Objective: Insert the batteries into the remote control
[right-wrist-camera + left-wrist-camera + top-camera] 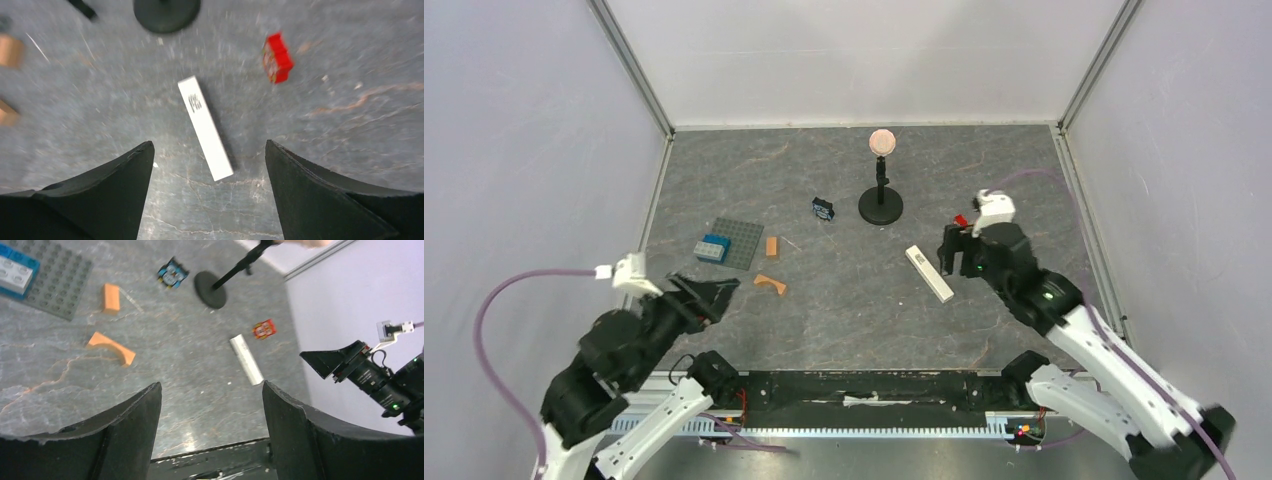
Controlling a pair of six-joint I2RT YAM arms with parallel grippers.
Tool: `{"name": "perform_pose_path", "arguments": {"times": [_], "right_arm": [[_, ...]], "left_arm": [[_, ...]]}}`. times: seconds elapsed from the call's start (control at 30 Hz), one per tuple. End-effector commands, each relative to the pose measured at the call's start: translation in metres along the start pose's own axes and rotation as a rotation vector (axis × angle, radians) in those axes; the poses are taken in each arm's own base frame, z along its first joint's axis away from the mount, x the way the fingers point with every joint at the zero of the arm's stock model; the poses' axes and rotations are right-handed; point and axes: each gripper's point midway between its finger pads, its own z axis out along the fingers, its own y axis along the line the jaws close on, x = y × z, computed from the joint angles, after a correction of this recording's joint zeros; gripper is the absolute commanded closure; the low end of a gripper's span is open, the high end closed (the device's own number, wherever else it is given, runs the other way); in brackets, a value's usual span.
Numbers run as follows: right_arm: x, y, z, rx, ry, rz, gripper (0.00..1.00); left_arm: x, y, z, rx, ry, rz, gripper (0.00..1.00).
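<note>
The white remote control [929, 272] lies flat on the grey table, right of centre. It also shows in the left wrist view [246, 360] and the right wrist view [205, 127], where small black markings sit near its far end. My right gripper [948, 260] is open and empty just right of the remote; in its own view [209, 144] the remote's near end lies between and beyond the fingertips. My left gripper [722, 291] is open and empty at the near left, far from the remote [211, 385]. No batteries show in any view.
A black stand [881, 205] with a pink top is at the back centre. A small blue toy [823, 209], a small red object [961, 221], a grey baseplate [742, 240] with a blue brick [711, 248], a flat orange block [771, 246] and an orange arch [770, 285] lie about.
</note>
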Motion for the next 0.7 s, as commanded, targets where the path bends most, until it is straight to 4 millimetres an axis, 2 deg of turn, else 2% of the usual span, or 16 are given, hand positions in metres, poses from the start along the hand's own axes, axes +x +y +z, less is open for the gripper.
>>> {"name": "perform_pose_path", "arguments": {"times": [0.0, 0.07, 0.2, 0.3, 0.37, 0.47, 0.67], "right_arm": [[-0.07, -0.028, -0.076, 0.082, -0.256, 0.143, 0.12], [-0.087, -0.039, -0.11, 0.092, -0.345, 0.178, 0.02], [-0.107, -0.061, -0.167, 0.117, -0.468, 0.234, 0.02], [-0.118, -0.073, -0.198, 0.129, -0.538, 0.287, 0.02], [-0.123, -0.077, -0.21, 0.13, -0.571, 0.311, 0.02], [-0.123, -0.076, -0.209, 0.122, -0.586, 0.321, 0.02], [-0.11, -0.061, -0.179, 0.087, -0.507, 0.326, 0.02]], "left_arm": [[-0.018, 0.001, -0.043, 0.071, -0.061, -0.038, 0.21], [-0.023, 0.01, -0.059, 0.059, -0.085, -0.042, 0.2], [-0.035, 0.023, -0.086, 0.111, -0.19, -0.053, 0.2], [-0.04, 0.032, -0.103, 0.139, -0.244, -0.077, 0.2], [-0.041, 0.038, -0.109, 0.126, -0.252, -0.078, 0.2], [-0.043, 0.044, -0.115, 0.103, -0.254, -0.068, 0.2], [-0.046, 0.051, -0.119, 0.071, -0.267, -0.059, 0.2]]}}
